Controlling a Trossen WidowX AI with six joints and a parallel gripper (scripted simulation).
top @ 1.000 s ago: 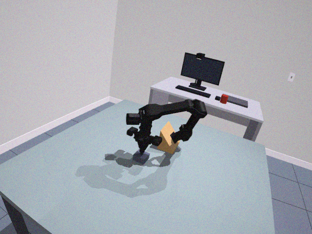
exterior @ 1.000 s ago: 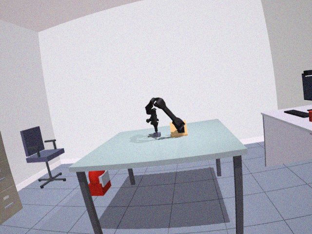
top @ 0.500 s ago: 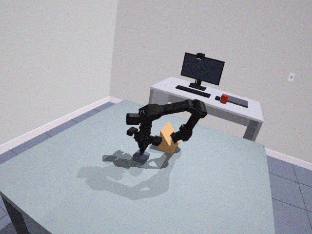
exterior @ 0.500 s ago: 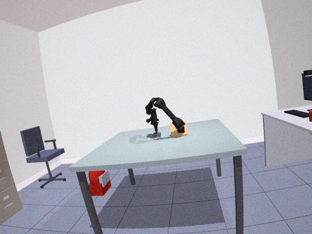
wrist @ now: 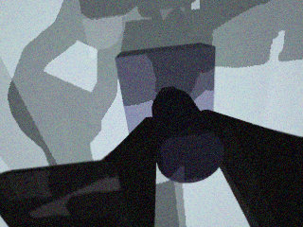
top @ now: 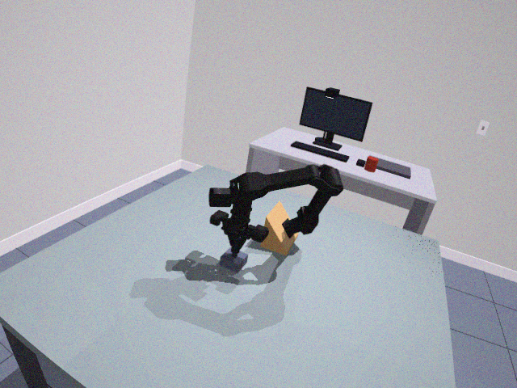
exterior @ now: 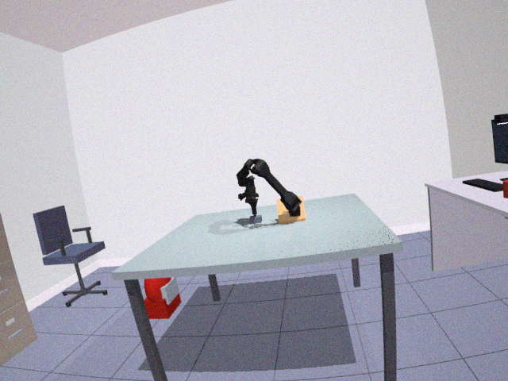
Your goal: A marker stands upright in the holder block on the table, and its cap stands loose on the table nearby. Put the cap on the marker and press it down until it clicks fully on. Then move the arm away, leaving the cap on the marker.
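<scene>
Clamping on the dark, round cap (wrist: 189, 158), the pincer (top: 235, 253) (exterior: 254, 213) (wrist: 176, 120) is pointing down with its fingers standing partly closed, the cap keeping them from meeting. The wrist view is showing the cap's rounded end between the dark fingers, while the top and exterior views are leaving it too small and dark to make out. Directly below the pincer, the holder block (top: 229, 262) (exterior: 255, 219) (wrist: 136, 76) is sitting on the pale table (top: 355, 313) (exterior: 254, 255) (wrist: 260, 95). The marker is blending into the black shapes at the fingertips, so whether the cap is touching it or seating fully on it, I cannot tell.

Above the pincer, the black arm (top: 287, 179) (exterior: 274, 180) is arching over and down to its base, beside an orange block (top: 273, 215) (exterior: 284, 209) standing near the pincer. Well apart from the pincer, beyond the table, a desk (top: 271, 141) (exterior: 455, 229) is carrying a monitor (top: 334, 116) (exterior: 500, 141) and a red cylinder (top: 371, 164) (exterior: 506, 189). Only the exterior view is showing the blue chair (exterior: 51, 229), standing well beyond the table's other side from the pincer.
</scene>
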